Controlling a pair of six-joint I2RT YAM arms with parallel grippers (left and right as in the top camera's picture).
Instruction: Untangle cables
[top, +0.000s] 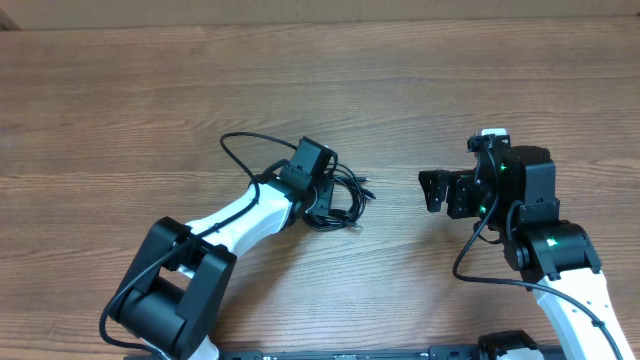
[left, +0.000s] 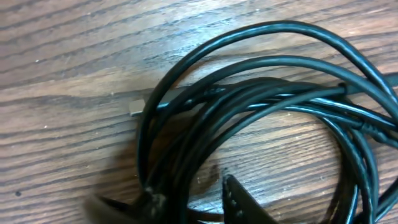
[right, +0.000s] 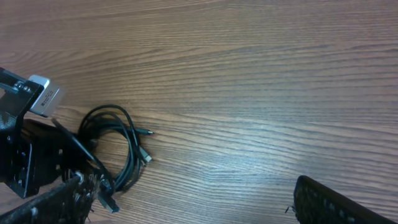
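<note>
The cables (top: 347, 200) lie as a small coiled black bundle on the wooden table, near the centre. My left gripper (top: 322, 192) is down on the bundle's left side. In the left wrist view its fingers (left: 186, 190) stand apart, with several strands of the coil (left: 261, 99) between them. The left finger touches the strands and the right finger is a little clear of them. A small silver plug (left: 135, 107) lies at the coil's edge. My right gripper (top: 431, 192) is wide open and empty, to the right of the bundle. The bundle also shows in the right wrist view (right: 127, 146).
The wooden table (top: 150, 80) extends all round. A thicker black wire (top: 240, 150) loops out from the left arm beside the bundle. The right arm's own wire (top: 470, 260) hangs near its base. The left wrist camera housing (right: 37, 96) shows in the right wrist view.
</note>
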